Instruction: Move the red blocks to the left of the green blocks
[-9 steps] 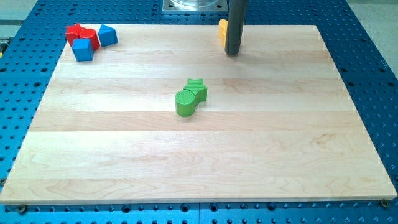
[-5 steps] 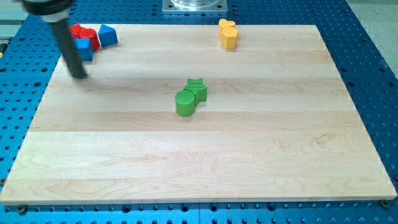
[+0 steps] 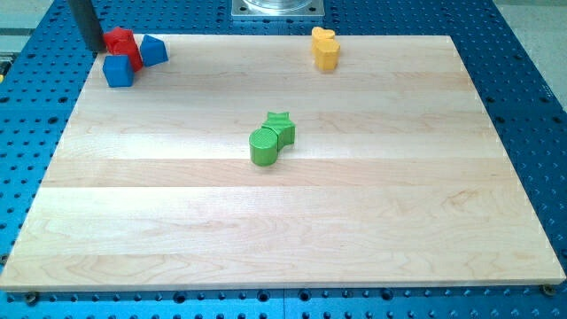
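Red blocks (image 3: 124, 45) sit bunched at the board's top left corner, their shapes hard to tell apart. A blue cube (image 3: 117, 71) touches them below and a blue triangular block (image 3: 154, 50) touches them on the right. My tip (image 3: 91, 45) is just left of the red blocks, at the board's top left edge, touching or nearly touching them. A green cylinder (image 3: 263, 147) and a green star (image 3: 281, 128) sit together near the board's middle, far to the right of the red blocks.
A yellow heart-shaped block (image 3: 325, 48) stands near the top edge, right of centre. The wooden board (image 3: 283, 221) lies on a blue perforated table. A metal mount (image 3: 277, 8) is at the view's top centre.
My tip swept from the top centre near the yellow block to the far left, then up to the left side of the red blocks. The red blocks look slightly shifted right.
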